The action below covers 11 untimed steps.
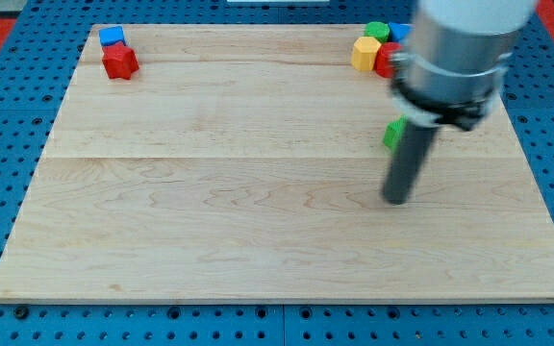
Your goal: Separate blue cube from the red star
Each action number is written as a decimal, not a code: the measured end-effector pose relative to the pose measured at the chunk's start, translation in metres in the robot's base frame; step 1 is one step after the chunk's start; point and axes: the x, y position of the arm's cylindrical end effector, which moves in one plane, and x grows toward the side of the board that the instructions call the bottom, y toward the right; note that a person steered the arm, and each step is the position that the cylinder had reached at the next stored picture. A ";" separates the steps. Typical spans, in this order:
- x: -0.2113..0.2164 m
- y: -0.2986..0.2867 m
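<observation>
One wooden board (258,192) fills most of the view, pale planks lying on a blue pegboard surface (8,144) that shows around its edges. One arm comes in from the view's top right, a broad grey cylinder (465,43) ending in a dark rod; I have no hand to spread or close, only my tip (395,200), which moves over bare wood right of centre, apart from every block. Seven blocks can be counted. Just above the tip, touching or just beside the rod, sits one green block (393,134), shape unclear. At the top right, partly hidden behind the cylinder, four blocks cluster: one yellow block (364,53), one green block (377,32), one red block (387,60) and one blue block (399,32). Far off at the top left corner, the blue cube (112,37) sits touching the red star (119,61), the cube just above it.
</observation>
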 end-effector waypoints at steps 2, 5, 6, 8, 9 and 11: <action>-0.051 -0.226; -0.175 -0.393; -0.235 -0.393; -0.283 -0.366; -0.276 -0.297; -0.224 -0.170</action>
